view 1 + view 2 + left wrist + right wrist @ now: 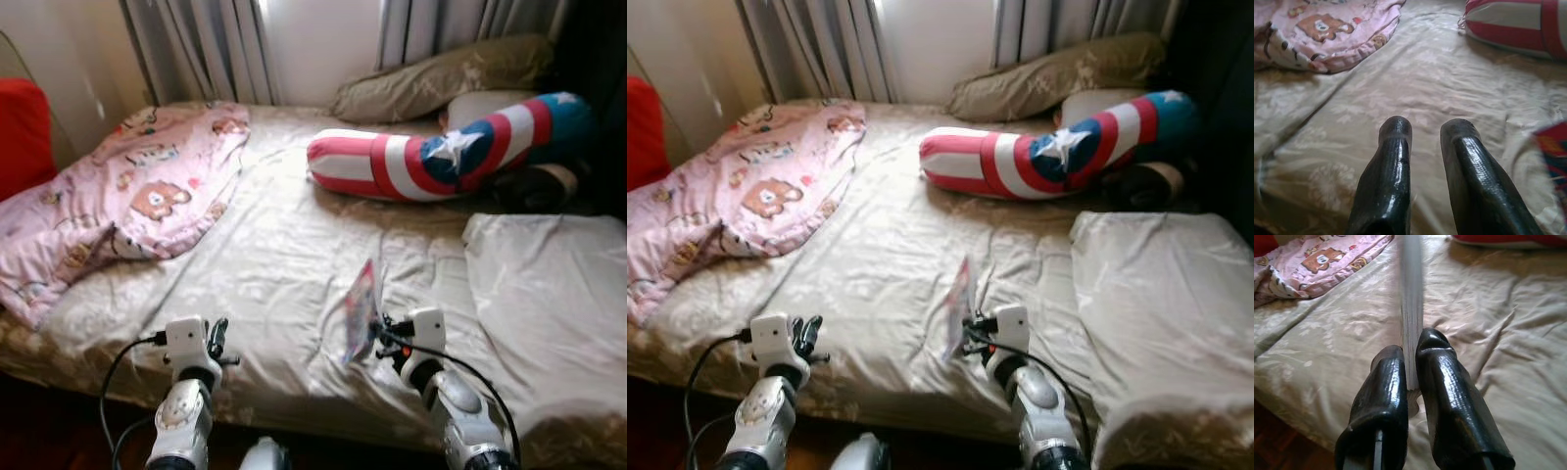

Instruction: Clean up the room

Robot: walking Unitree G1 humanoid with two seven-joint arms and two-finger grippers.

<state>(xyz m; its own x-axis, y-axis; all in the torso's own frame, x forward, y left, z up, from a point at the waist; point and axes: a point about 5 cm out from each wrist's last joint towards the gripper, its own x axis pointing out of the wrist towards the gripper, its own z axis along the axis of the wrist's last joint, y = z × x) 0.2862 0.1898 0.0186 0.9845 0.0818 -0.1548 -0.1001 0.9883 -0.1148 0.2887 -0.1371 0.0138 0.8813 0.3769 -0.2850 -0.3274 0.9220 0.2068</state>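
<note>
Between the 2 black fingers of our right gripper (1413, 367) stands a thin colourful booklet with glossy printed covers (361, 311), pinched edge-on near its lower end. In the right wrist view its stack of pale page edges runs straight up from the jaws and away along the line of the fingers, so its long axis follows the gripper's own reach. In the head views it rises above the gripper, leaning a little, held clear over the rumpled beige patterned bedsheet (274, 255).

Our left gripper (1426, 134) hovers over the sheet off to the left of the right one, its 2 fingers parted with a clear gap and nothing between them. The booklet's bright corner shows at the edge of the left wrist view, so it lies to the side of that gripper, well apart from it. The right arm is plainly the one carrying it.

Ahead of both grippers, a pink cartoon-bear blanket (127, 206) lies crumpled beyond the left gripper. A long red, white and blue bolster with a white star (441, 157) lies crosswise further on from the right gripper, with an olive pillow (441, 78) behind it by the grey curtains (196, 44).

We judge the booklet is lifted and needs a place off the bed; no such spot is in view.
</note>
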